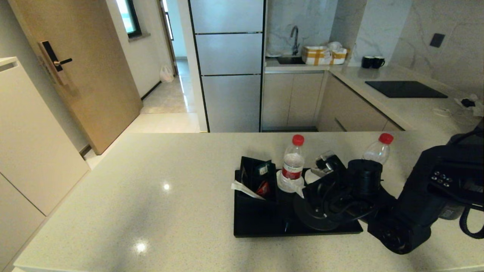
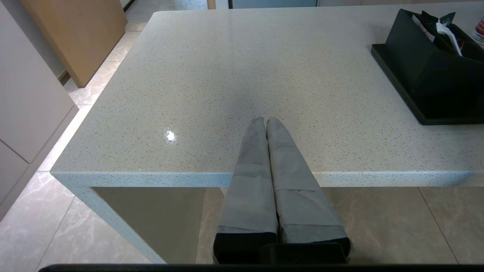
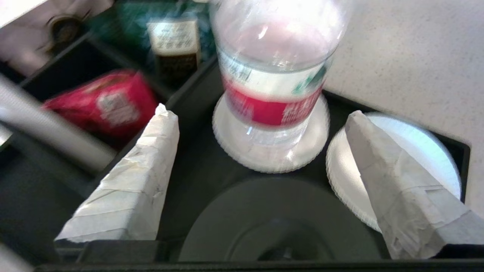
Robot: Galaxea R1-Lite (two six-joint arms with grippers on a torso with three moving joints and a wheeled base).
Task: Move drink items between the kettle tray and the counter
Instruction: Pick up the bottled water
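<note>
**Bottle set on its coaster, jaws wide: the risk lies in the way out**

The greatest hazard is judged to be a knock to the water bottle (image 3: 274, 75) on the tray (image 1: 261, 226). It stands upright on the coaster (image 3: 230, 151) beside the sachet box (image 1: 257, 175), and it is tall and light, so a sideways brush from either finger of the right gripper (image 3: 261, 124) could be enough to topple it onto the kettle base (image 3: 276, 219) or against the box. Such a brush would most likely be caused by the arm being swung aside before it has been drawn clear of the bottle. A second risk is seen in the black cable looped at the right arm's own wrist in the head view: it could be snagged on the tray and the tray dragged across the counter (image 1: 151, 211).

The right gripper's fingers (image 3: 128, 189) are spread wide apart, one on each side of the bottle and a little short of it. Nothing is held between them, and no contact with the bottle can be made out, though the wrist picture is smeared and a light touch at the tips cannot be ruled out entirely. The second coaster (image 3: 427, 151), on the far side of the bottle from the box, lies bare under one finger.

The other bottle (image 1: 378, 149) stands just off the tray on the counter, partly hidden by the arm. The kettle itself cannot be picked out with certainty.

The left gripper (image 2: 264, 124) is parked at the counter's near edge, well apart from the tray, with its fingers pressed together and empty.
</note>
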